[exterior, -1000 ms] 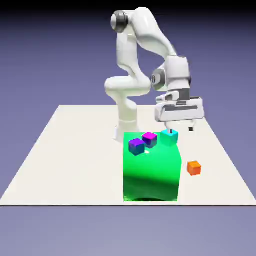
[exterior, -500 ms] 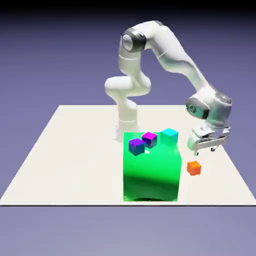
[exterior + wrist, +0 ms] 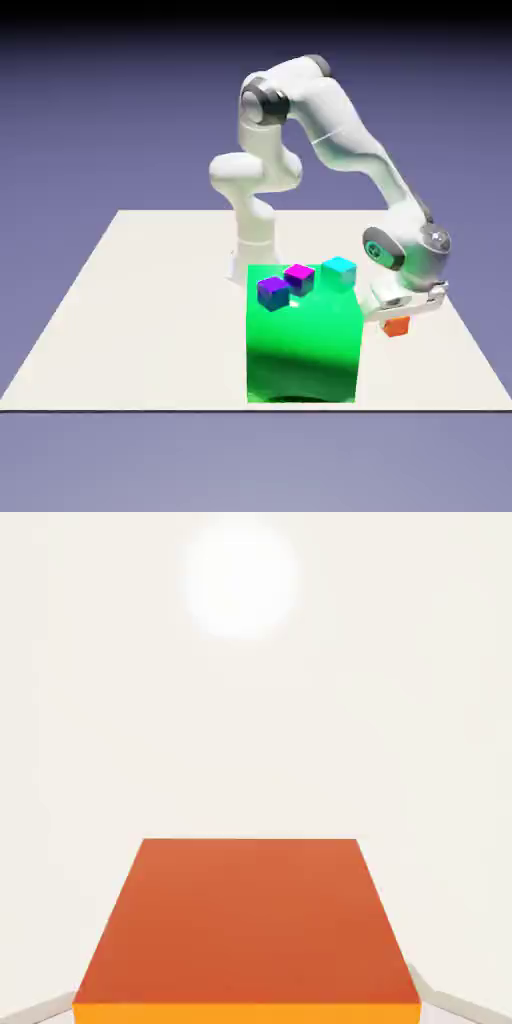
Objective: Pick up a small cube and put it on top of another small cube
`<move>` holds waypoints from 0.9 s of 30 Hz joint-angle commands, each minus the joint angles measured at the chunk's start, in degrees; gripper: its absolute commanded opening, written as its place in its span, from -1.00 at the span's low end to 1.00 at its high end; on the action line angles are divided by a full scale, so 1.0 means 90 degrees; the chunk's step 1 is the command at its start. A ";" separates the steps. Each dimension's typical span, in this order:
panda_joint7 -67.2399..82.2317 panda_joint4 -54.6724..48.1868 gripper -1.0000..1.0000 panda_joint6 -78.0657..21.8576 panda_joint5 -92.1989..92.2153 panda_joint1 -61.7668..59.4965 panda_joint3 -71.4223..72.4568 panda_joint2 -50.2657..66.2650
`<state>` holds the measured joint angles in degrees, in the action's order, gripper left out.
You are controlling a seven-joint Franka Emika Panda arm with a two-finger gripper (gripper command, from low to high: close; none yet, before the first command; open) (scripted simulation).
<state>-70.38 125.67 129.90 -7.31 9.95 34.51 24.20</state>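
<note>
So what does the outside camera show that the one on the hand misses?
Only the exterior view shows the white arm, the big green block, and the purple cube, magenta cube and cyan cube. Only the hand view shows the orange cube's top face large, with grey fingertips at its corners. Both show that cube and the table.

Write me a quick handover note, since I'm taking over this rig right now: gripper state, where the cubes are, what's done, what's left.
Gripper: holding the orange cube just above the table, cube between the fingertips in the hand view.
Cubes: cyan cube, magenta cube and purple cube sit on the large green block, none stacked.
Done: approach to the orange cube, grasp and start of the lift.
Left: lift it higher, carry it over and set it on top of another small cube.
</note>
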 commanded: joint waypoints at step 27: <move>0.2495 -0.1185 1.00 -0.3636 0.0919 -0.1114 -0.3405 -0.2438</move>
